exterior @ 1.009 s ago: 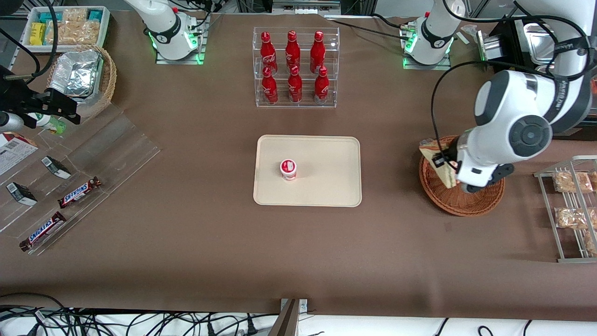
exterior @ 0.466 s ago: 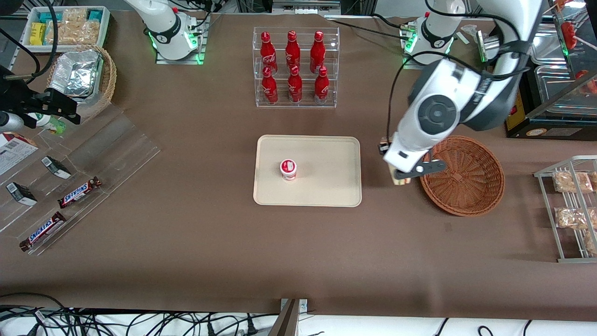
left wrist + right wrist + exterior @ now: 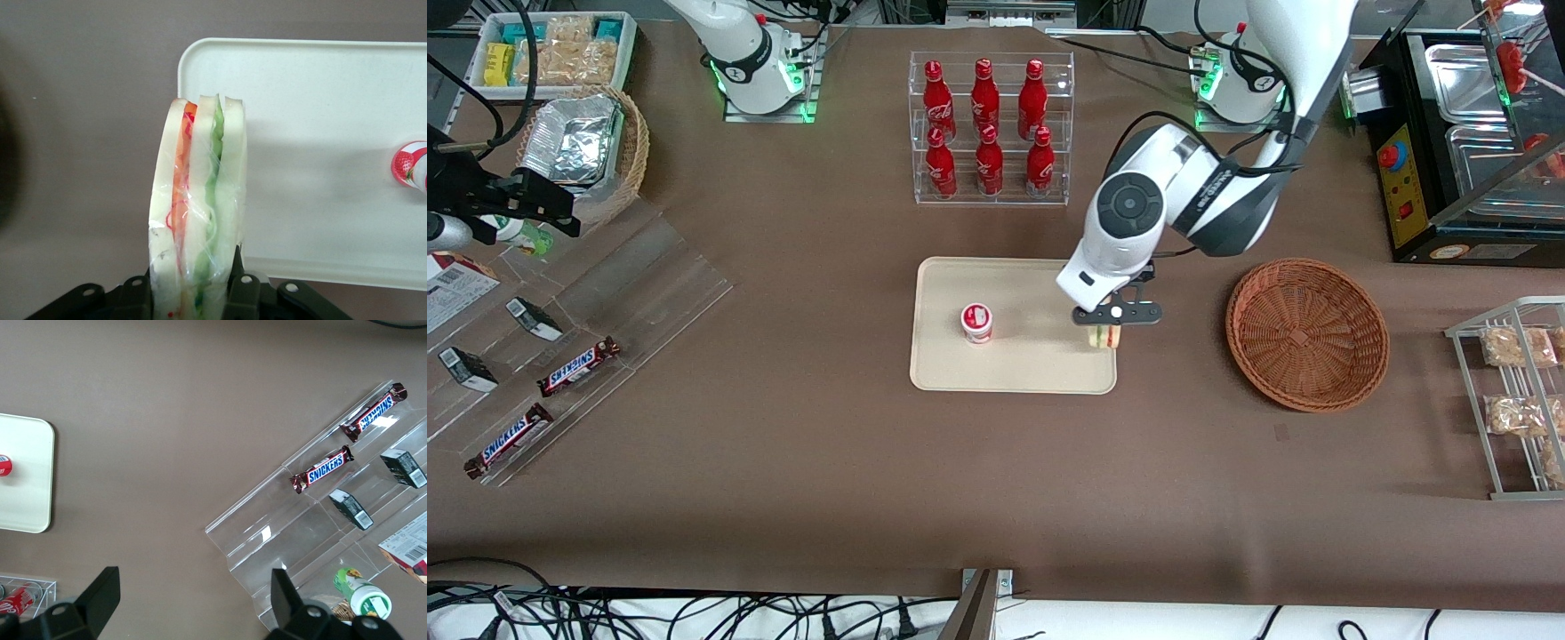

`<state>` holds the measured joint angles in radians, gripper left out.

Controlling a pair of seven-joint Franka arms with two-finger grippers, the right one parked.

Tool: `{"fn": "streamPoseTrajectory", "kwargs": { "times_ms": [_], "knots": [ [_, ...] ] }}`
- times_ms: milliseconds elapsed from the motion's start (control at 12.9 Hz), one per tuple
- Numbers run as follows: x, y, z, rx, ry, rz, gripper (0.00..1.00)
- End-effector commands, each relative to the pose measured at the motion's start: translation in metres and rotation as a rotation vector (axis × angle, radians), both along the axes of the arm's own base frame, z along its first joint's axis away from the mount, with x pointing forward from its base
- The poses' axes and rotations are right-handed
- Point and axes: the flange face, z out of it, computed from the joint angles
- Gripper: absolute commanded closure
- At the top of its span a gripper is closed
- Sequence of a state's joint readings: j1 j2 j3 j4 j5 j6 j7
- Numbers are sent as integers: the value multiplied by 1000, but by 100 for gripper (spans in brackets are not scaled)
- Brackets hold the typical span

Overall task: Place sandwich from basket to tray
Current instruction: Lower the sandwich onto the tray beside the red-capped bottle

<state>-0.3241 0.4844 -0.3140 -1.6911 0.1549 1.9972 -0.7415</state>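
My left gripper (image 3: 1106, 327) hangs over the edge of the cream tray (image 3: 1040, 364) that faces the basket, shut on the wrapped sandwich (image 3: 1104, 337). In the left wrist view the sandwich (image 3: 199, 200) stands on end between the black fingers (image 3: 244, 290), white bread with orange and green layers, above the tray's corner (image 3: 200, 60). The round reddish-brown wicker basket (image 3: 1307, 333) sits empty on the table toward the working arm's end, apart from the gripper.
A small red-and-white yoghurt cup (image 3: 976, 322) stands on the tray, beside the gripper. The clear rack of red bottles (image 3: 989, 129) is farther from the camera than the tray. A wire rack of snack bags (image 3: 1516, 396) lies past the basket. Snickers bars (image 3: 578, 366) lie toward the parked arm's end.
The gripper carried the sandwich sideways from above the basket and lowered it to just above the tray's edge. The basket now shows empty.
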Motion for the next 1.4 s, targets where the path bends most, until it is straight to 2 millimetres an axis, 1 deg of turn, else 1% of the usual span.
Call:
{"fn": "streamPoseTrajectory", "kwargs": {
  "times_ms": [0,78,310,388,543,621,776,1241,1319],
  "knots": [
    [-6,-27,-28,69,-72,13,61],
    [-10,-34,-39,88,-83,13,62],
    [-19,-46,-56,91,-72,-3,62],
    [-24,-53,-61,90,-71,-11,62],
    [-25,-57,-74,81,-72,-5,62],
    [-29,-62,-78,85,-80,-12,62],
    [-30,-63,-90,127,-113,-3,62],
    [-30,-62,-96,133,-110,-2,61],
    [-26,-65,-91,123,-121,1,60]
  ]
}}
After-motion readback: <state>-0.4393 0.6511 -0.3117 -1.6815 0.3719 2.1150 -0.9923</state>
